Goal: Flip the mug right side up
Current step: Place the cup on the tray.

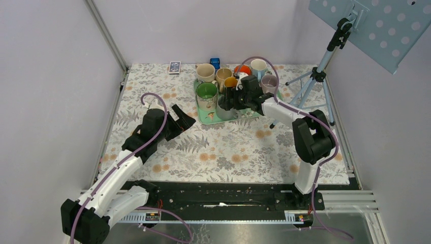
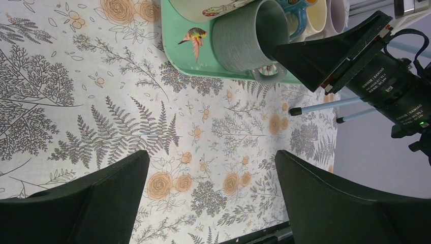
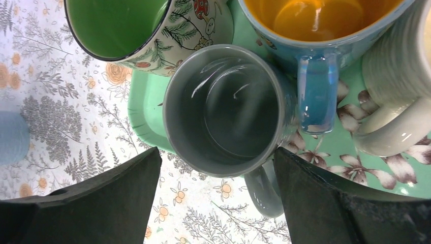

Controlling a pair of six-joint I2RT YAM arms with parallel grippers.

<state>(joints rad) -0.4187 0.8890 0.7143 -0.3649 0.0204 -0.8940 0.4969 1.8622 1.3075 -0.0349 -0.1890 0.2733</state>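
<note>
Left claw (image 1: 179, 118): over the worktop (image 1: 228, 147), left of the green tray (image 1: 202, 120) and apart from it. Jaws spread wide, nothing held.

Grey mug (image 3: 223, 109): on the tray's near edge, upright with its mouth up. Handle juts past the tray rim.

Right claw (image 3: 218, 157): above the grey mug, jaws wide, one finger on either side of it. No grip seen; cannot tell whether either finger touches it.

Farther in on the tray: green-lined mug (image 3: 117, 25), blue mug with orange inside (image 3: 317, 76), cream mug (image 3: 396, 101). More mugs crowd the tray's far side.
</note>
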